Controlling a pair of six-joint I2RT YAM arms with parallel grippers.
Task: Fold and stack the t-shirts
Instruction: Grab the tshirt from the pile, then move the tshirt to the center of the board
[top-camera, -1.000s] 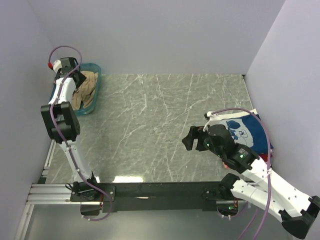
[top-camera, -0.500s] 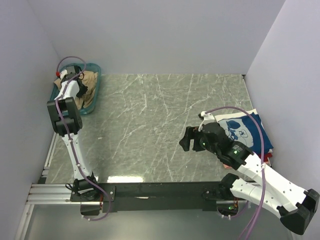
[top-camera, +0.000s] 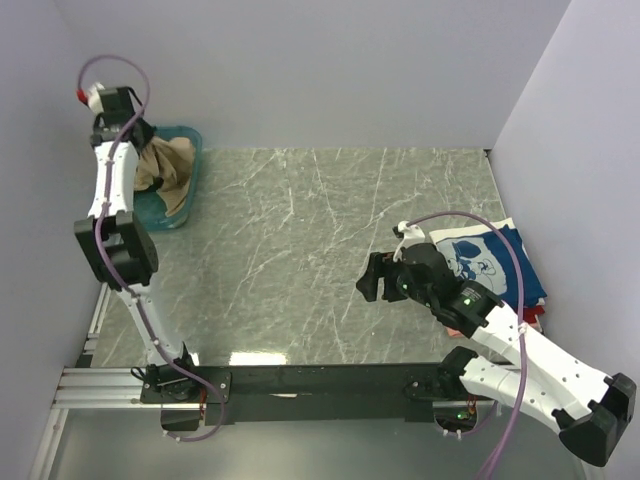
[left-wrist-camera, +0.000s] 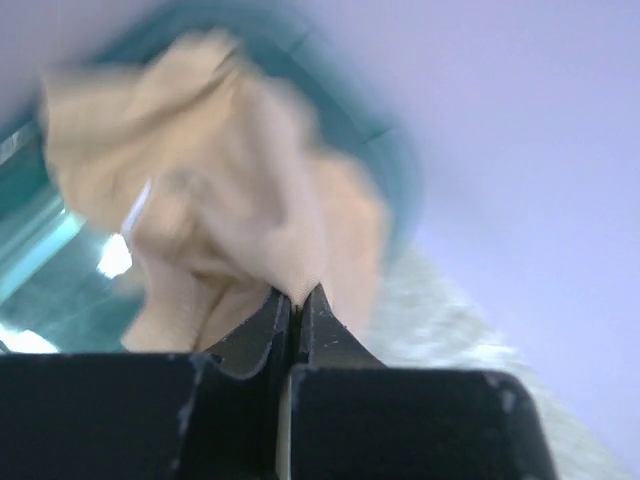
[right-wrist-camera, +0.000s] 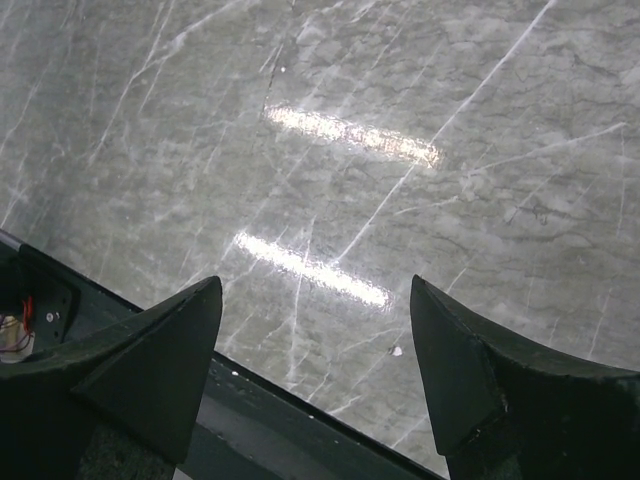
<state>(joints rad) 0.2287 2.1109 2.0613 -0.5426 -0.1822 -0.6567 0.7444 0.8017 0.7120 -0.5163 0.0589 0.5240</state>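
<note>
A tan t-shirt (top-camera: 172, 160) lies crumpled in the teal basket (top-camera: 193, 150) at the table's far left corner. My left gripper (top-camera: 143, 136) is shut on a fold of it, and the cloth rises toward the jaws. In the left wrist view the fingertips (left-wrist-camera: 297, 296) pinch the tan t-shirt (left-wrist-camera: 220, 180) above the basket (left-wrist-camera: 395, 160). A navy t-shirt with white print (top-camera: 487, 262) tops a folded pile at the right edge, with a bit of red (top-camera: 533, 315) under it. My right gripper (top-camera: 372, 280) hangs open left of that pile, empty over bare marble (right-wrist-camera: 315, 285).
Pale lavender walls close in the table on the left, back and right. The black mounting rail (top-camera: 320, 380) runs along the near edge and shows in the right wrist view (right-wrist-camera: 280, 430). The marble top (top-camera: 300, 230) spreads between basket and pile.
My left gripper dipped into the basket, shut on the tan t-shirt and rose, drawing the cloth up. My right gripper drifted a little left, away from the pile.
</note>
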